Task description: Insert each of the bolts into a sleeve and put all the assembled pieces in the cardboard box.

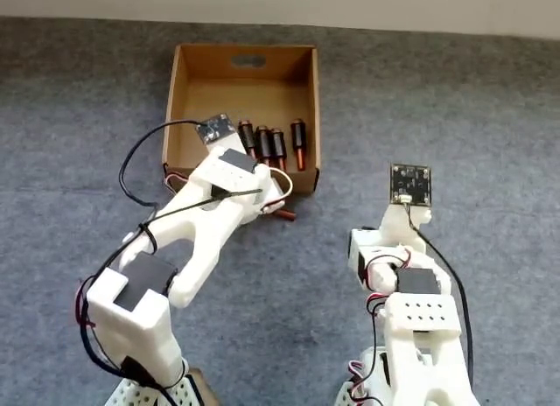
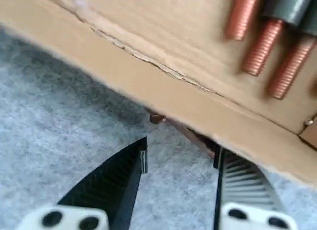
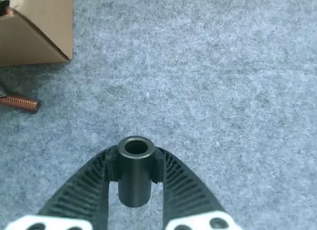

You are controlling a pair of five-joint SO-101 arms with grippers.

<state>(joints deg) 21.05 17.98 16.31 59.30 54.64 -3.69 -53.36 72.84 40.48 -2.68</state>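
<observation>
The left gripper [image 2: 181,155] was spread just outside the box's [image 2: 148,86] front wall. The bolt [image 2: 185,133] lay between its tips and that wall, long axis roughly along the wall. Farther from the box, the right gripper [image 3: 134,160] pinched a sleeve [image 3: 134,183].

Tan cardboard box [image 1: 234,104], copper bolt [image 3: 20,102], black sleeve [image 3: 134,173], speckled grey carpet [image 3: 208,66]
</observation>
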